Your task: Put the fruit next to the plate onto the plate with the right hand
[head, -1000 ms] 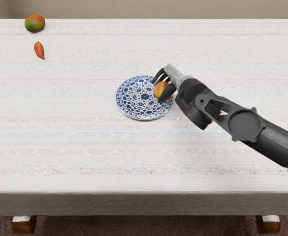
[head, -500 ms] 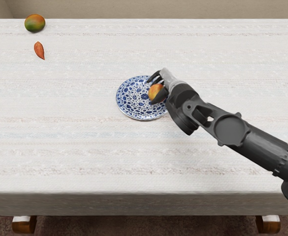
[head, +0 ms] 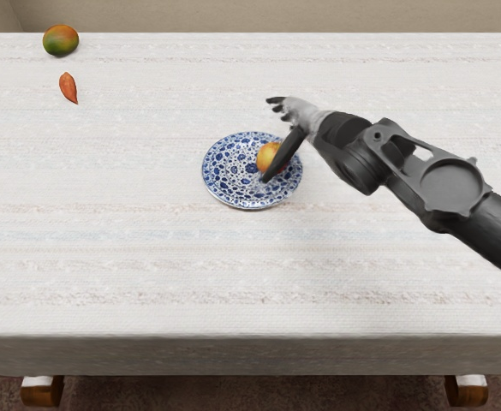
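resting on the right part of the plate (head: 229, 167), the fruit (head: 268, 157) is not gripped: the fingers of the right hand (head: 295, 112) are spread apart above it, with one dark finger (head: 286, 149) just beside it, perhaps touching. the hand should be raised straight and gently, so the fruit is not rolled off the rim.

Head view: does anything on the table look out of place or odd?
Nothing stands out. The round orange fruit sits on the blue patterned plate, which lies flat; the right hand is open close by.
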Robot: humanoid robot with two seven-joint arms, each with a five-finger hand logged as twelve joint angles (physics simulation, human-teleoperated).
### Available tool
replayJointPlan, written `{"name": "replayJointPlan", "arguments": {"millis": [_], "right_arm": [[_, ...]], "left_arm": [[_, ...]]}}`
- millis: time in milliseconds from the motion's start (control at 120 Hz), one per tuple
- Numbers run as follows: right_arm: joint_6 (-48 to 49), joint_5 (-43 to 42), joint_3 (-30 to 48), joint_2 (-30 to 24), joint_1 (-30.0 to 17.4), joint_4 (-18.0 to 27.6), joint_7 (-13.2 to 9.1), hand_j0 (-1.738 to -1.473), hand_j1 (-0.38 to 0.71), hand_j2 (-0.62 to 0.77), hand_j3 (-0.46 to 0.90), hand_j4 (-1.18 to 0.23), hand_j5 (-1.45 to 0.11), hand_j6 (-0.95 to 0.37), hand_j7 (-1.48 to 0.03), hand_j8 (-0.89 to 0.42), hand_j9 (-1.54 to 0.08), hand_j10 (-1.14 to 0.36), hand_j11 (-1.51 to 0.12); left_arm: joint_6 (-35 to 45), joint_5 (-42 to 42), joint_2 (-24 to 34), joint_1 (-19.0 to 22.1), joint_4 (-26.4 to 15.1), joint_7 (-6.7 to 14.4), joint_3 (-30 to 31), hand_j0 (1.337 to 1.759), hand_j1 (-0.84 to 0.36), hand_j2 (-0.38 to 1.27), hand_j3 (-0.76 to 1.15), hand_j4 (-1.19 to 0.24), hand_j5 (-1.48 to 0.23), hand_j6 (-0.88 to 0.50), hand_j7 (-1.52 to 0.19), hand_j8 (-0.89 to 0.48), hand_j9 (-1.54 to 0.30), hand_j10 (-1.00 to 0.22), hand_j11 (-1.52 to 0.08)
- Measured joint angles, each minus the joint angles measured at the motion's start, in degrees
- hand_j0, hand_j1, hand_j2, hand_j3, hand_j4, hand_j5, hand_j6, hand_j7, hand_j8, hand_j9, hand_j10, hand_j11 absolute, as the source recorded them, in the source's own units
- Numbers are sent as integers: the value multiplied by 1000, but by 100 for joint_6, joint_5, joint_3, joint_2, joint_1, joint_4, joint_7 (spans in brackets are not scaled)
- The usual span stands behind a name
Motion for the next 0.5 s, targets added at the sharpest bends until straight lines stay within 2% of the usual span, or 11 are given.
{"name": "replayJointPlan", "arguments": {"millis": [158, 225, 375, 500], "right_arm": [[2393, 1174, 541, -869, 46, 57, 0, -1658, -328, 2, 0, -22, -28, -21, -27, -18, -28, -20, -28], [3099, 1667, 771, -1280, 0, 64, 0, -1658, -334, 2, 0, -16, -20, -16, -20, -13, -20, -15, -20], [3708, 2217, 1782, -2042, -550, 43, 0, -1658, -342, 1, 0, -8, -10, -8, -9, -7, -10, -7, -10], [3841, 2333, 2282, -2414, -982, 16, 0, -1658, -346, 1, 0, -4, -5, -4, -5, -3, -5, -4, -5]], "left_arm": [[-5, -3, 0, -7, -22, 0, 3, 1658, 337, 2, 0, -10, -13, -11, -13, -11, -13, -10, -13], [-11, -2, 0, 15, -37, 0, 12, 1658, 337, 2, 0, -11, -13, -11, -13, -11, -13, -10, -13], [-11, 11, 0, 97, -37, 27, 34, 1658, 337, 2, 0, -11, -13, -11, -13, -11, -13, -10, -13], [10, 24, 0, 107, -25, 54, 43, 1658, 337, 2, 0, -11, -13, -11, -13, -11, -13, -10, -13]]}}
